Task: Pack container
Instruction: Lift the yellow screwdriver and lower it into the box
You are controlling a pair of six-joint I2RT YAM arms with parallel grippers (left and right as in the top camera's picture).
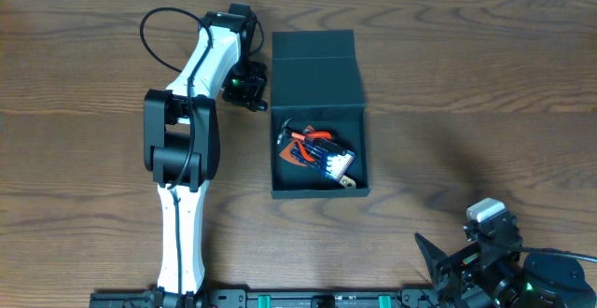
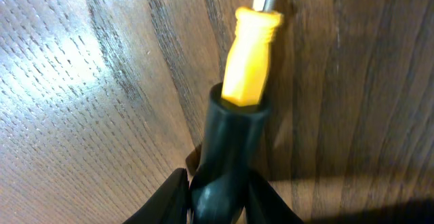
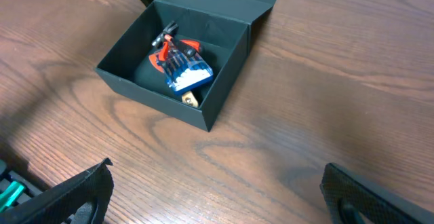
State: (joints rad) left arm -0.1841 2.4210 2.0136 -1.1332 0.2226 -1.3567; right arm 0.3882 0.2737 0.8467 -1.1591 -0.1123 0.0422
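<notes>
The dark teal container (image 1: pixel 317 112) stands open in the middle of the table, lid flap laid back; it also shows in the right wrist view (image 3: pixel 224 81). Inside lie a small blue flat pack (image 1: pixel 333 162) and red-handled pliers (image 1: pixel 312 138). My left gripper (image 1: pixel 246 86) is just left of the container, low over the table. In the left wrist view it (image 2: pixel 218 200) is shut on a screwdriver with a black and yellow handle (image 2: pixel 237 102) lying on the wood. My right gripper (image 3: pixel 217 190) is open and empty near the table's front right corner.
The left arm (image 1: pixel 187 149) stretches from the front edge up the left side of the table. The right arm's base (image 1: pixel 494 252) sits at the front right. The wooden tabletop (image 1: pixel 466 84) surrounds the container.
</notes>
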